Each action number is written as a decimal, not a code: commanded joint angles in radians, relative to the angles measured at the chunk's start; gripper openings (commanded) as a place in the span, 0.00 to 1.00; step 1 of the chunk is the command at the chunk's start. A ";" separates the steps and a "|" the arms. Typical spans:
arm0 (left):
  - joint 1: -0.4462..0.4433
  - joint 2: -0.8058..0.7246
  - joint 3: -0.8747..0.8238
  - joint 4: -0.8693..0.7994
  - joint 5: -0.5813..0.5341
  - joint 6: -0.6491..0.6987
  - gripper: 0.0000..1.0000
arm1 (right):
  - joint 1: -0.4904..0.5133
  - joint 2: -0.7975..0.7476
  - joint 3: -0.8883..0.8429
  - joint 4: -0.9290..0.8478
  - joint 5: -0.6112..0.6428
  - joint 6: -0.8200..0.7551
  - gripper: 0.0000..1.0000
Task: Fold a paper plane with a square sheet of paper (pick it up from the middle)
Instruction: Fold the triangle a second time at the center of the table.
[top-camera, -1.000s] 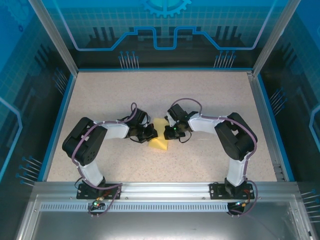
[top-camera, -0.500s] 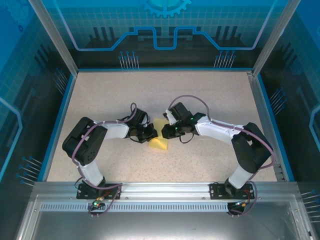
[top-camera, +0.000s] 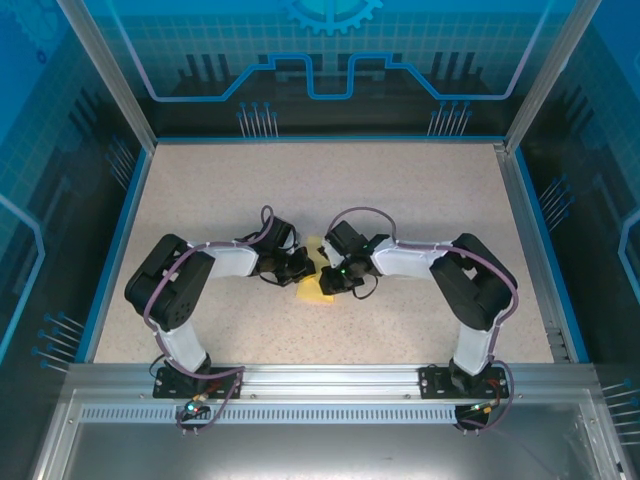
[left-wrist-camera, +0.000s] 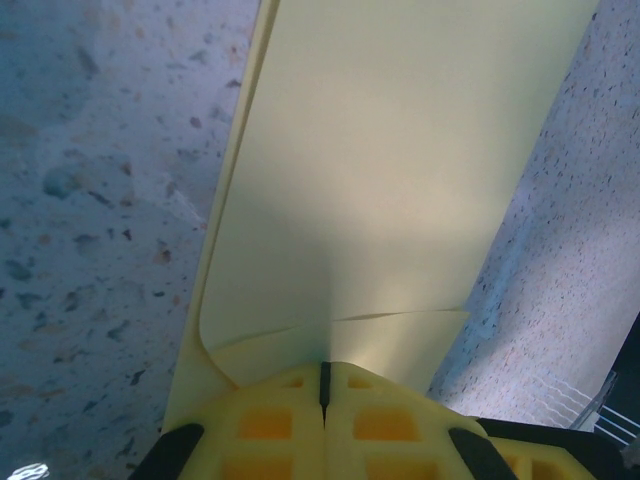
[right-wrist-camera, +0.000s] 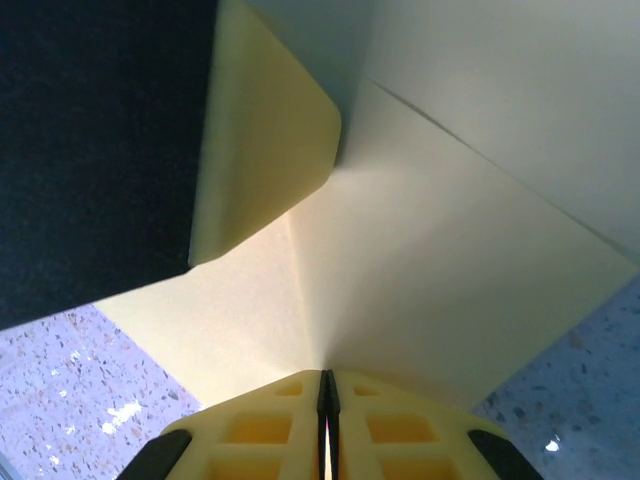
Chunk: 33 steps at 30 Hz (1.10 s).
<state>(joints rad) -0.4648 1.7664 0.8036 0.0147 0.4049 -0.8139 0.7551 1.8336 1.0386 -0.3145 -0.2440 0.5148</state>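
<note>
Meeting just left of centre in the overhead view, both arms bend inward above the speckled table (top-camera: 420, 200), their wrists nearly touching. The left gripper (top-camera: 302, 268) and right gripper (top-camera: 330, 280) sit close together, with the bright-yellow sheet of paper (top-camera: 312, 294) between them. Yellow shows above the wrists and again below them, and the arms hide the middle part. Left wrist view: the left gripper (left-wrist-camera: 323, 385) has its yellow pads (left-wrist-camera: 270, 425) pressed together at bottom centre, with only a thin dark seam between them, clamped on the paper's edge. From the pinch the sheet (left-wrist-camera: 400, 180) rises as a tall panel to the top of the frame, with a faint crease running sideways just above the pads and a folded edge along its left side. Right wrist view: the right gripper (right-wrist-camera: 326, 390) is almost closed over the paper (right-wrist-camera: 450, 270) at bottom centre. The sheet fans upward and to the right. The left gripper's yellow finger shows at upper centre, and a sharp crease runs diagonally across the upper right. Speckled tabletop shows in both lower corners. The sheet is partly folded, not flat.
</note>
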 joint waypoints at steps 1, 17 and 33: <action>-0.001 0.058 -0.030 -0.088 -0.057 -0.020 0.02 | 0.020 0.013 0.028 -0.009 -0.015 -0.006 0.11; -0.001 0.066 -0.030 -0.088 -0.061 -0.031 0.02 | 0.020 -0.016 -0.015 -0.070 -0.048 -0.044 0.11; -0.002 0.070 -0.035 -0.086 -0.064 -0.038 0.02 | 0.026 -0.080 -0.103 -0.097 -0.066 -0.051 0.11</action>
<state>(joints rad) -0.4637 1.7683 0.8032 0.0158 0.4076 -0.8398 0.7589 1.7817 0.9653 -0.3443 -0.2737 0.4770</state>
